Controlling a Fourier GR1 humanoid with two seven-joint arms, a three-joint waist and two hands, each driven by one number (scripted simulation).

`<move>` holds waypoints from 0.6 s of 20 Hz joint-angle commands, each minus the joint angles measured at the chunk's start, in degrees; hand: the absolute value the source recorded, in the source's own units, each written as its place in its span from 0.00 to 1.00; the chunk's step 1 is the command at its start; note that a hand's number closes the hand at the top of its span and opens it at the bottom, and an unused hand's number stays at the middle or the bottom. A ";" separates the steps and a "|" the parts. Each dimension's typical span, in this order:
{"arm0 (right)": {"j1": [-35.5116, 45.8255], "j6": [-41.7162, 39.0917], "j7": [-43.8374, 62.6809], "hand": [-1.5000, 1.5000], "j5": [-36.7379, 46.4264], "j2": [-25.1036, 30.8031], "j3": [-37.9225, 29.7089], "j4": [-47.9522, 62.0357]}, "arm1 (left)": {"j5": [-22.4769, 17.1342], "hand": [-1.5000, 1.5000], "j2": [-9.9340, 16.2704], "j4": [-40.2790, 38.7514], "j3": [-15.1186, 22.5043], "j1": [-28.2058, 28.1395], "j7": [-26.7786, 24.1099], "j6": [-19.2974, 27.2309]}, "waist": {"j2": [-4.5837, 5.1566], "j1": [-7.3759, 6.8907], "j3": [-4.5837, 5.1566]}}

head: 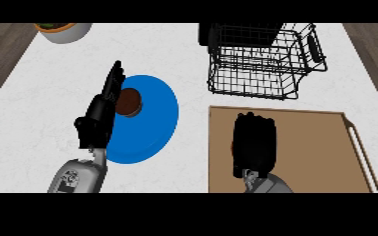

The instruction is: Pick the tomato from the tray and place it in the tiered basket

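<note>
My right hand [255, 144] lies low over the left part of the brown wooden tray [317, 150], back up, its fingers curled downward. No tomato shows anywhere on the tray; whatever the hand holds is hidden beneath it. The black wire tiered basket [258, 62] stands just beyond the tray's far edge, a short way ahead of the right hand. At the left, my left hand [100, 115] rests open with straight fingers along the left rim of a blue plate.
The blue plate [159, 117] sits left of the tray and carries a round brown item [131, 102]. A grey bowl [65, 31] with something orange and green in it stands at the far left corner. Dark wooden strips border the white counter [111, 55] on both sides.
</note>
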State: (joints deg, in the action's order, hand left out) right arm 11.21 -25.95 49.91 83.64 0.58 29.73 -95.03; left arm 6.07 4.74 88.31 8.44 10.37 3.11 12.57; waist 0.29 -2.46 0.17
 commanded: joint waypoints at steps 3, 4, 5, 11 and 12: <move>17.28 -8.28 17.25 1.00 -6.57 -0.55 1.21 -6.49 | 1.06 0.50 -1.32 -1.73 0.41 -1.22 -1.94 1.42 | -0.42 0.83 -0.04; 20.22 -9.28 18.66 1.00 -7.95 -0.54 1.29 -6.34 | 1.05 0.50 -0.48 -1.45 -0.06 -0.15 -1.50 0.86 | -0.41 0.85 -0.06; 19.90 -10.55 21.92 1.00 -9.25 -0.54 3.28 -8.83 | 0.57 0.50 -0.41 -0.14 0.05 -1.39 -0.64 0.56 | -0.64 0.93 -0.06; 34.17 -14.67 25.73 1.00 -15.80 -0.53 -4.15 -7.48 | 0.42 0.50 -0.33 -2.72 -0.81 0.47 -1.97 0.12 | -0.66 1.26 0.03; 35.47 -13.71 26.86 1.00 -15.51 -0.53 -3.85 -6.24 | 0.07 0.50 0.60 -2.27 -1.06 -1.31 -2.74 -0.65 | -0.68 0.86 0.03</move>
State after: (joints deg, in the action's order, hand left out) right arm 38.97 -31.75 61.48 70.97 1.04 26.74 -101.98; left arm 6.36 4.46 86.68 7.94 10.10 1.77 12.66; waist -0.30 -1.59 0.17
